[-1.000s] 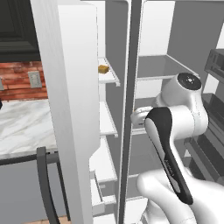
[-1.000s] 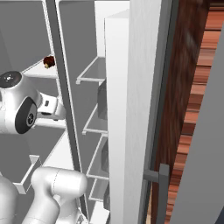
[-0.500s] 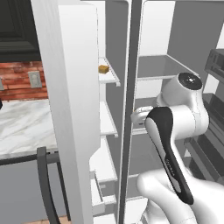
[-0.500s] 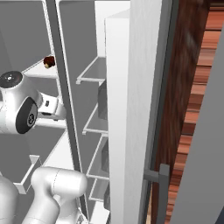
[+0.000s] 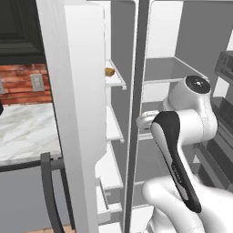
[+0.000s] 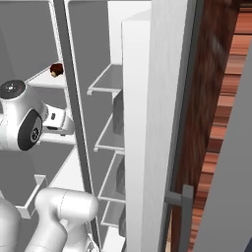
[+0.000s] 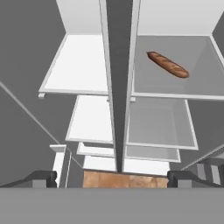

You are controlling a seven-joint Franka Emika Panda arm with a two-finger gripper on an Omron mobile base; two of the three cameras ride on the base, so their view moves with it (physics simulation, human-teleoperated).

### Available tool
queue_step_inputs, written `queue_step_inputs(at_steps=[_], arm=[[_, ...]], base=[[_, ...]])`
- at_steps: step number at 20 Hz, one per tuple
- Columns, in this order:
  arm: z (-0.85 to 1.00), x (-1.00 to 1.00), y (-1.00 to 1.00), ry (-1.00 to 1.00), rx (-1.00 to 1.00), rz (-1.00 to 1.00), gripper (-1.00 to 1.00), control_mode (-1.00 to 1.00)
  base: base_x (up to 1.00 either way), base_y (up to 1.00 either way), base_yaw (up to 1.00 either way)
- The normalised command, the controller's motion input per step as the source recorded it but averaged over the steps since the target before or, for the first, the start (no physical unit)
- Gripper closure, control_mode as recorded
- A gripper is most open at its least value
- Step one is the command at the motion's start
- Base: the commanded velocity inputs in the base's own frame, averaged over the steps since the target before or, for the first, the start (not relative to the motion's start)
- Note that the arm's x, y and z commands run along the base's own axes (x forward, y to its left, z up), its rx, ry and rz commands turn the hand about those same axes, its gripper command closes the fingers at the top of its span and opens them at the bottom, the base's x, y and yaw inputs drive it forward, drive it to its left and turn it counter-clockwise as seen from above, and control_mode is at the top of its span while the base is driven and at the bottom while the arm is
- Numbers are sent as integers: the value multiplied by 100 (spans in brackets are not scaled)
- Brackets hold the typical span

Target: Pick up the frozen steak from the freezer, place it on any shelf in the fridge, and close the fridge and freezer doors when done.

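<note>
Seemingly small brown steak [image 5: 109,72] on shelf [image 5: 119,78]

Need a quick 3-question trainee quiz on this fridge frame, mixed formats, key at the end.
1. True or false: the end effector is shut on the brown food item.
2. In the left base view, where does the brown food item lie?
A) on an upper shelf, left of the centre divider
B) on the kitchen floor
C) on the marble counter
3. Fill in: the left door and the right door are both ___.

Key: 1 false, since the fingertips stand wide apart with nothing between them; 2 A; 3 open.
</note>
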Motion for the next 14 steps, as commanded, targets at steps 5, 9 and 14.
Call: queue_step_inputs(at_steps=[5,9,14], arm=[[0,0,0,0,0,0,-100,100],[0,0,0,0,0,0,-100,100],[0,0,0,0,0,0,-100,100]], base=[[23,13,0],[36,4,0],[38,21,0]])
